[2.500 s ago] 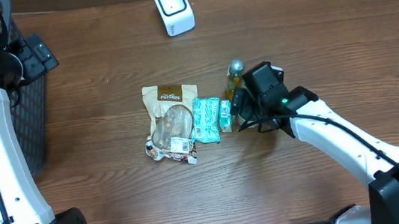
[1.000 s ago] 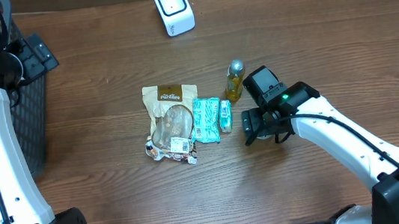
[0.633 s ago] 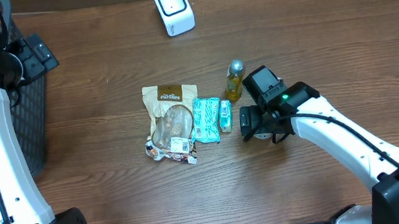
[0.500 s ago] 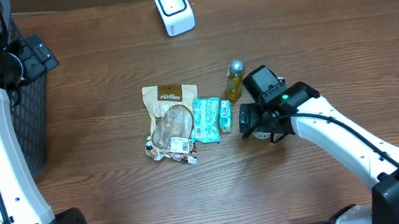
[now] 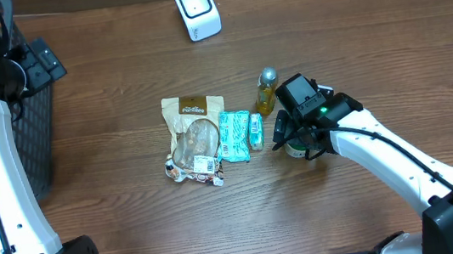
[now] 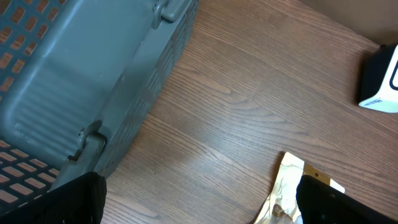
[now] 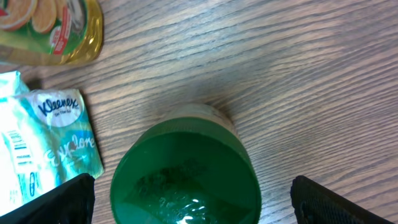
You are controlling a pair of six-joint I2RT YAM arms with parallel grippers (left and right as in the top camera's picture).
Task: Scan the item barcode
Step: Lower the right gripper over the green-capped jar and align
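Observation:
A round container with a green lid [image 7: 185,171] stands on the wooden table, and my right gripper [image 7: 193,208] is open just above it, one fingertip on each side of the lid and neither touching it. From overhead the gripper [image 5: 289,135] hides most of the container [image 5: 298,148]. Close by on the left are a yellow-green bottle [image 5: 266,92], two teal Kleenex packs [image 5: 233,135] and a tan snack pouch [image 5: 194,139]. The white scanner [image 5: 197,10] stands at the far edge. My left gripper [image 6: 199,208] hangs open and empty, high at the left.
A dark grey mesh basket [image 5: 37,131] stands at the table's left edge, under the left arm; the left wrist view shows its wall [image 6: 81,74]. The bottle [image 7: 50,31] and a Kleenex pack [image 7: 43,143] lie just left of the right gripper.
The right gripper drew back from beside the bottle toward the near right, and is now over the green-lidded container. The left arm has not moved.

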